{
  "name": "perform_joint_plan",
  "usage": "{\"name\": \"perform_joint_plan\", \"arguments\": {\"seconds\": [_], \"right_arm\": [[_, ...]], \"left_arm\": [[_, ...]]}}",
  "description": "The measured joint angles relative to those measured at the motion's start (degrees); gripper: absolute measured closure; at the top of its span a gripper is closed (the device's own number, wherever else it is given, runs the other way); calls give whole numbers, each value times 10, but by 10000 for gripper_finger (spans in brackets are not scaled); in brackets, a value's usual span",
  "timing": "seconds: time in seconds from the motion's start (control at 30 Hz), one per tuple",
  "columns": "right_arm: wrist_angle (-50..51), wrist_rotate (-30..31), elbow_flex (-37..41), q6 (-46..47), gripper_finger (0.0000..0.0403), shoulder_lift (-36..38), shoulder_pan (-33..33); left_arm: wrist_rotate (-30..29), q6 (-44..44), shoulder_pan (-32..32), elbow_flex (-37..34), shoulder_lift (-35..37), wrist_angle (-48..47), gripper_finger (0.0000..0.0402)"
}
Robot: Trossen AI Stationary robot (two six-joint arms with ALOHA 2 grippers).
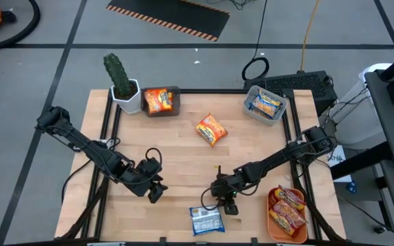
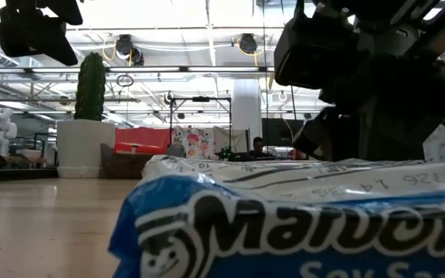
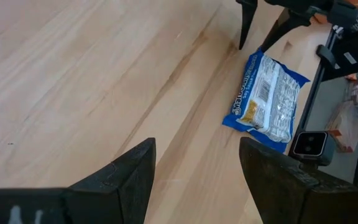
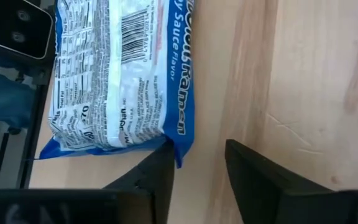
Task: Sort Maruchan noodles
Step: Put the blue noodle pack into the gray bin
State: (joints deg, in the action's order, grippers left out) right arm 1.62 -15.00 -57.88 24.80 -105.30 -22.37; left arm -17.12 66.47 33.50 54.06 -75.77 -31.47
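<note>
A blue-white noodle packet [image 1: 206, 220] lies flat, barcode side up, near the table's front edge. My right gripper [image 4: 201, 152] comes down on its far end, part open and closing, with the packet's corner [image 4: 183, 148] beside one finger. My left gripper [image 3: 194, 174] hovers open over bare wood to the packet's left, holding nothing. An orange-yellow packet [image 1: 211, 129] lies flat mid-table. Another orange packet sits in the grey bin [image 1: 161, 101] and a blue one in the clear bin [image 1: 265, 104]. Red-brown packets lie in the orange tray [image 1: 273, 220]. My right gripper stands with one finger [image 4: 151, 177] right beside the blue packet's corner fin [image 4: 183, 148], slanting down from the far side. Whether the finger touches the fin I cannot tell. The packet lies flat on the table.
A cactus in a white pot [image 1: 123, 85] stands at the far left corner beside the grey bin. A small camera [image 3: 309, 143] sits at the front edge just beyond the blue packet. Bare wood stretches between the two arms and across the table's left half.
</note>
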Motion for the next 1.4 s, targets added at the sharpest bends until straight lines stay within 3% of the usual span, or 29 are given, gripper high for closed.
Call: {"name": "perform_joint_plan", "arguments": {"seconds": [0.53,1.07,1.4], "right_arm": [[-23,3,2,-6,398,0,-18],[-44,78,2,117,403,9,-2],[-38,124,2,150,403,69,32]], "left_arm": [[0,18,0,0,0,-1,167],[0,27,-5,0,0,1,167],[-3,11,-33,0,0,2,167]]}}
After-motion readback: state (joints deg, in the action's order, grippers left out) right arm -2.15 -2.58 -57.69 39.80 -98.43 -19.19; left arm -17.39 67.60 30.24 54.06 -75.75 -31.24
